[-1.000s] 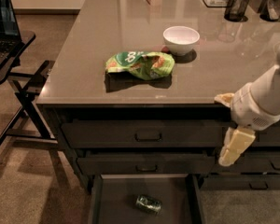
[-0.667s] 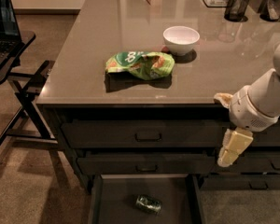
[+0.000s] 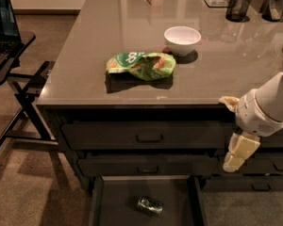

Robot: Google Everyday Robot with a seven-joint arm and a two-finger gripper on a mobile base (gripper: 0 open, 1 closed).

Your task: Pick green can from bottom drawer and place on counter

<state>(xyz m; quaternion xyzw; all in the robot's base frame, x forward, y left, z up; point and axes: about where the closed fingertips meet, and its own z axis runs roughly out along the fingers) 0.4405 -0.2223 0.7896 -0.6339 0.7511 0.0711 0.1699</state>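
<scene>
At the right edge of the frame, the white arm is seen slanting down from the upper right, with the gripper hung low in front of the dark drawer fronts, just below the edge of the counter. How far it is parted cannot be told; nothing is seen held in it. Down at bottom centre, the bottom drawer is pulled open, and the green can is laid on its side on the drawer floor, long axis roughly left to right, right end tipped slightly lower in frame. Up on the counter, a snack bag and a white bowl are seen.
</scene>
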